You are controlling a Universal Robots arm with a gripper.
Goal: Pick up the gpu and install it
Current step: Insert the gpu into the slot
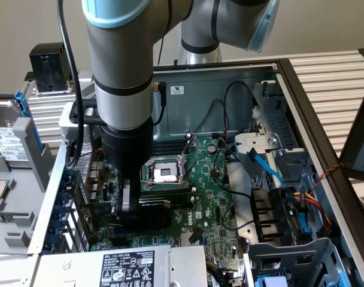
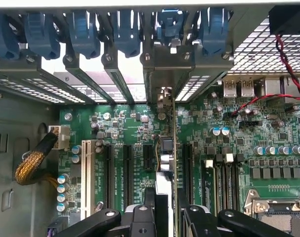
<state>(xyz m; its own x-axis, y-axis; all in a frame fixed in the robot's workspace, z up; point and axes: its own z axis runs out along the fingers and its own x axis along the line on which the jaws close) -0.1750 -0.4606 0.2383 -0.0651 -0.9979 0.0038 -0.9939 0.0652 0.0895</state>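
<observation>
One gpu [image 2: 166, 148] upright inside computer case [image 1: 302, 107].

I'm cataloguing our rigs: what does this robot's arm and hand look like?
The arm is a thick silver-grey tube with pale blue joint caps and a black wrist section. A black cable runs down beside it. The hand is black with a silver-grey finger.

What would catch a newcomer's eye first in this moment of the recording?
The big grey arm reaching down into the open computer case, at the exterior view's left. Its gripper holds the gpu edge-on, upright over the green motherboard, with the card's bracket up by the row of blue slot latches.
</observation>
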